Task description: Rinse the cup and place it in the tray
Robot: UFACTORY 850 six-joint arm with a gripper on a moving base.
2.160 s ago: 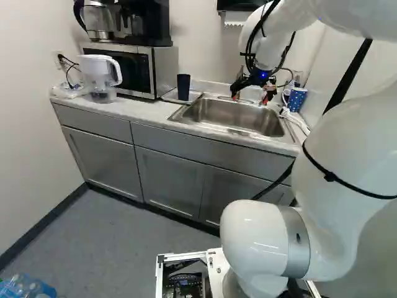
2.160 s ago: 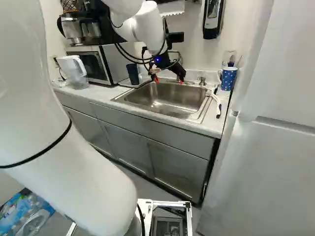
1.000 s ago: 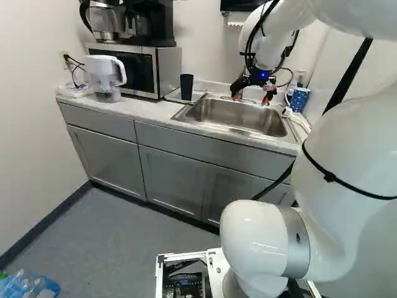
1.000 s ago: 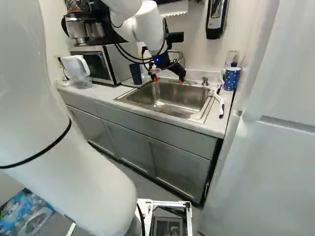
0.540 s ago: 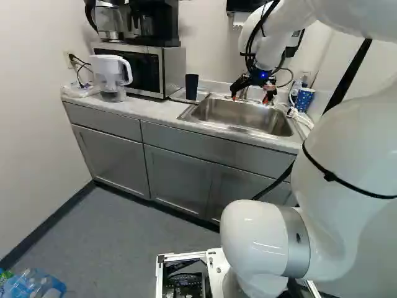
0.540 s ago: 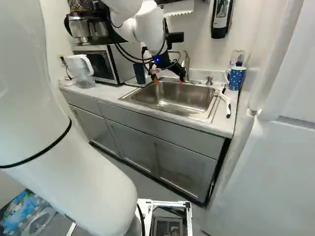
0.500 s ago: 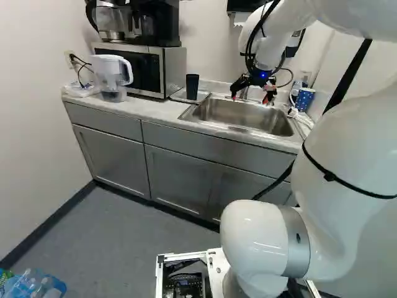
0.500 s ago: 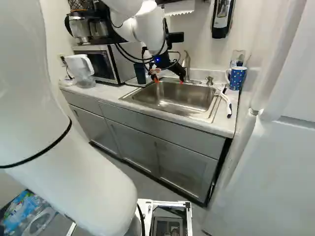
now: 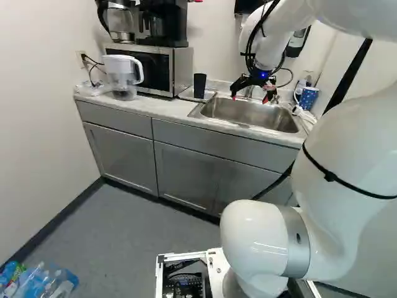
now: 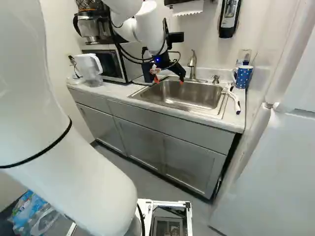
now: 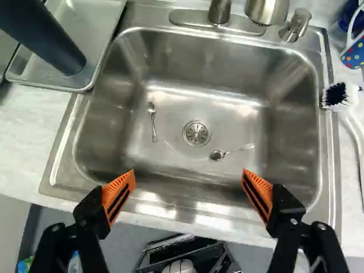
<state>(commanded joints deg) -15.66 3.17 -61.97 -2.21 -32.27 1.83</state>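
End effector [image 10: 169, 81] released, above sink [image 11: 227, 119].
Dark cup [image 9: 200, 85] upright in tray [image 11: 96, 34] at left; two spoons [image 11: 152, 116] in sink; dotted mug [image 10: 243, 77] on bench [image 9: 149, 107] at right.

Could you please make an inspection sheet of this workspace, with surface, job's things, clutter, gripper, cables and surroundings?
Surface: pale counter with a steel sink set into it.
Job's things: dark cup stands in the tray; whether it is rinsed, cannot tell.
Clutter: two spoons in the sink; brush and spotted mug beside it.
Gripper: gripper open over the sink, holding nothing.
Cables: black cables along the arm; a cord by the wall outlet.
Surroundings: pitcher, microwave with coffee maker on top; bottles on the floor.
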